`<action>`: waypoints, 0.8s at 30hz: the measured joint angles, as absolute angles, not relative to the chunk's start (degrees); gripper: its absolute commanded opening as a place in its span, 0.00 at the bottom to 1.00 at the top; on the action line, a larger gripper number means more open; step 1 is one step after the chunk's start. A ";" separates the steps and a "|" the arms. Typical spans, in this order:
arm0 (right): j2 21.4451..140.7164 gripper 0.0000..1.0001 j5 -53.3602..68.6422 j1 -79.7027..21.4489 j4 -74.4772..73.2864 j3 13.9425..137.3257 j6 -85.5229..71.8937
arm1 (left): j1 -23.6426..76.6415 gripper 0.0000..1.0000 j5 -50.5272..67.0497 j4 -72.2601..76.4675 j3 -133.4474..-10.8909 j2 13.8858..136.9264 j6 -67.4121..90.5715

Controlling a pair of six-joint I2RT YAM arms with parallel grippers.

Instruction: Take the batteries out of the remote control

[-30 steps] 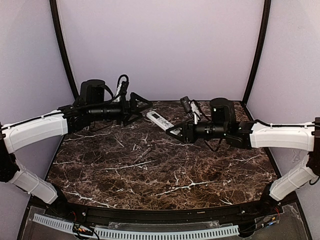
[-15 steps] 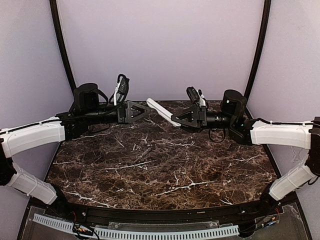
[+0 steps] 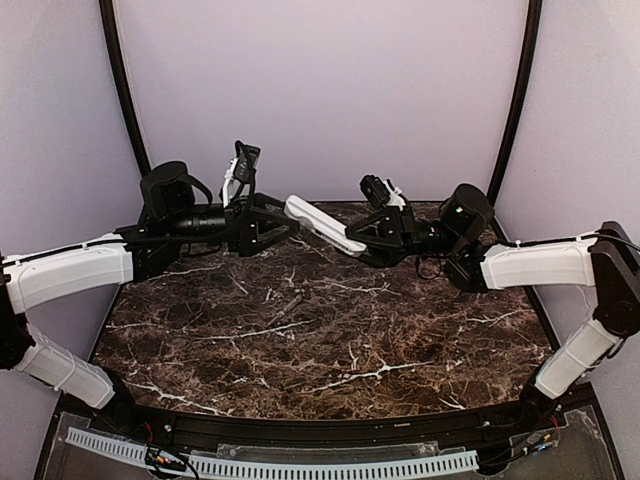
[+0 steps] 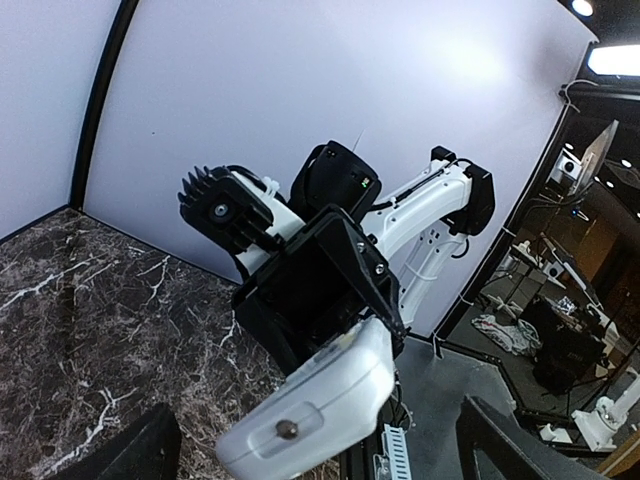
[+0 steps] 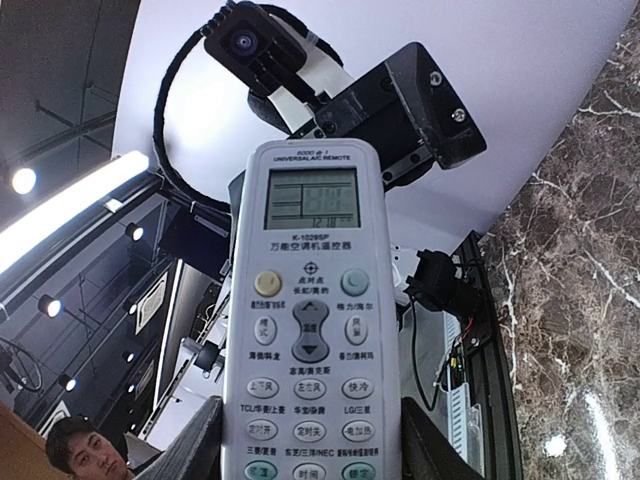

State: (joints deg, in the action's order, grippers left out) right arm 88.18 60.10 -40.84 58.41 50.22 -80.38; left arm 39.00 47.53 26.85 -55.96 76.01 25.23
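Dark marbled table (image 3: 300,340) w/ pale lilac walls behind; both arms reach in from the sides and meet above its far edge. Hard bits first: the remote control (image 3: 322,224) shows me only its button face in the right wrist cam and its emitter end in the left wrist cam. Its back is hidden in every view, so I can't make out the batteries at all. Its lower end is cut off at the bottom of the right wrist view, but the button labels are big enough to read. Right gripper (image 3: 362,240) is clamped on the remote's lower half, a finger on each long side. It holds the remote clear of the table, tilted, display end up & toward the left arm. Left gripper (image 3: 288,220) has its jaws spread wide, holding nothing. In its own cam only two fingertips (image 4: 130,450) poke in at the bottom corners, w/ the remote's tip between them; can't tell if it touches. Both forearms run approx level, wrists pointing at each other. A person's face (image 5: 75,448) is clipped at the right wrist cam's corner.
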 measured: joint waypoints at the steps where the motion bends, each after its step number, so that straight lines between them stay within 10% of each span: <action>1: 88.38 0.00 60.55 -40.84 59.05 50.22 -81.25 | 39.00 0.93 48.07 27.46 -56.31 76.53 25.17; 13: 93.67 0.00 63.57 -40.99 68.64 50.24 -91.74 | 39.00 0.57 53.36 30.83 -58.81 80.05 24.77; 24: 95.81 0.00 64.69 -41.12 74.39 50.48 -97.08 | 38.79 0.50 55.99 31.18 -59.16 80.93 24.60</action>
